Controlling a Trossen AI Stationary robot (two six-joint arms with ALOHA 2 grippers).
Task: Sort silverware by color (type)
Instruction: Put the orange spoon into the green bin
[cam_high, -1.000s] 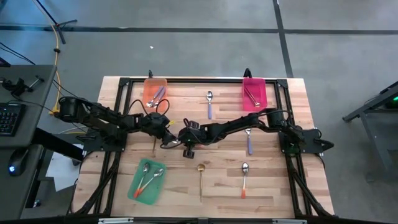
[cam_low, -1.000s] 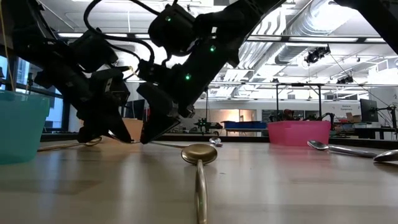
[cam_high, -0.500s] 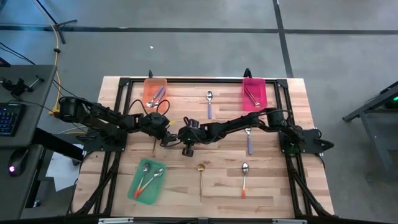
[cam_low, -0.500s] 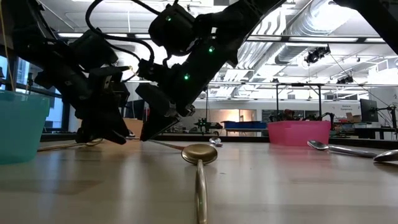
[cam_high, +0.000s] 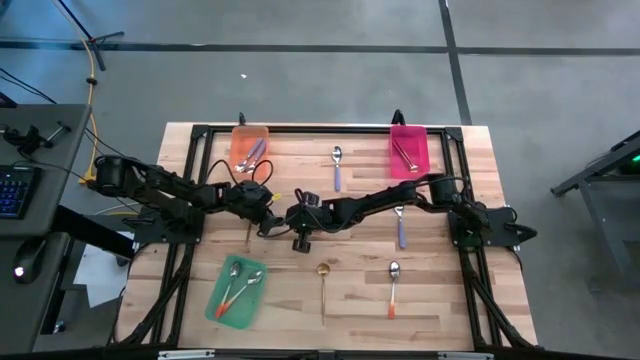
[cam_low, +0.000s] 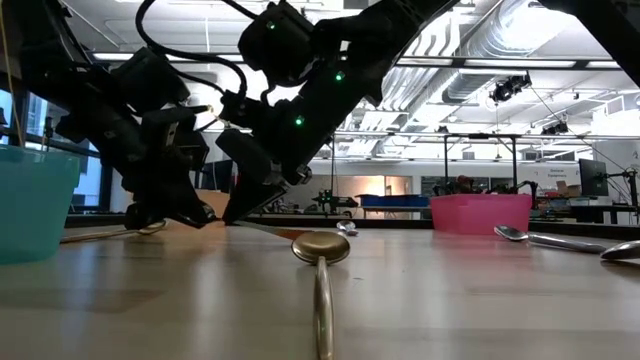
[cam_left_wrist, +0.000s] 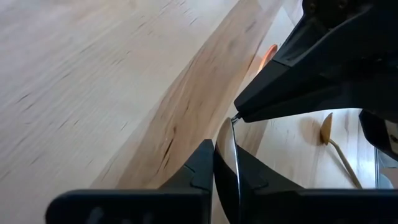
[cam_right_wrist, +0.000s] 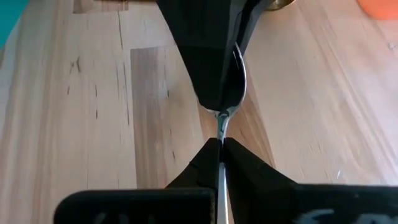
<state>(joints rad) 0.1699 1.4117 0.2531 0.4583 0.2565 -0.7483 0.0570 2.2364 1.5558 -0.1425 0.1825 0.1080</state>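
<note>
Near the table's centre the two grippers meet tip to tip over one spoon (cam_right_wrist: 234, 78). The right gripper (cam_right_wrist: 219, 144) has its fingers pressed together on the spoon's thin neck, with the silver bowl just beyond the fingertips. The left gripper (cam_left_wrist: 214, 163), facing it from nine o'clock, is clamped on the bowl end of the same spoon, whose edge shows as a thin curved line between its fingers. In the high view the left gripper (cam_high: 268, 222) and right gripper (cam_high: 290, 222) sit just beside each other. In the low view both dark arms slope down to that spot, fingertips close above the table (cam_low: 480, 300).

Toward six o'clock from the grippers lies an all-gold spoon (cam_high: 323, 285); at about four o'clock, an orange-handled spoon (cam_high: 393, 290). A purple-handled spoon (cam_high: 401, 228) lies at three o'clock by the right arm, and another purple-handled one (cam_high: 337, 168) at one o'clock. The green tray (cam_high: 218, 302) at seven o'clock holds two orange-handled spoons. The orange tray (cam_high: 240, 136) at eleven o'clock and the pink tray (cam_high: 419, 145) at one o'clock also hold spoons.
</note>
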